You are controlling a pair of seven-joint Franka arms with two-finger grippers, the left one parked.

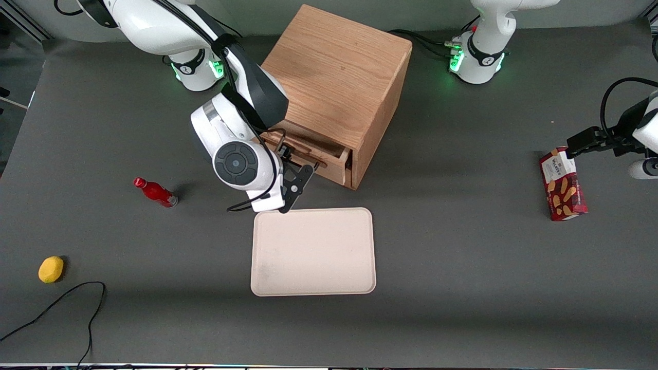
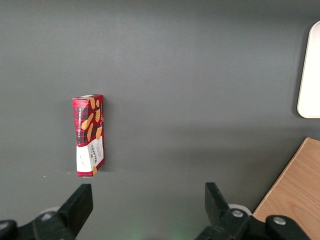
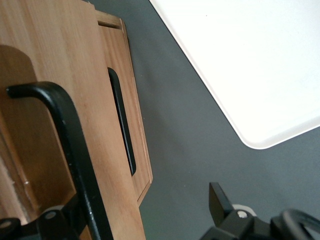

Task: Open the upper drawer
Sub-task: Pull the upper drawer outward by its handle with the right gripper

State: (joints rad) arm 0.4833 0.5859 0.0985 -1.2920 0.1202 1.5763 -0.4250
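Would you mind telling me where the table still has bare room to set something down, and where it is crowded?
The cream tray is bare, and so is the mat between the tray and the biscuit box, and between the lemon and tray. It is crowded in front of the cabinet: the upper drawer stands partly open, with the gripper at its handle, open, just above the tray's edge. The red bottle lies nearby.

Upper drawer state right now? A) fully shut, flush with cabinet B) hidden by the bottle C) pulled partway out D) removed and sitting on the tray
C: in the front view the upper drawer juts out of the oak cabinet front with its inside showing, and the gripper sits at its front edge, just above the cream tray, which has nothing on it.
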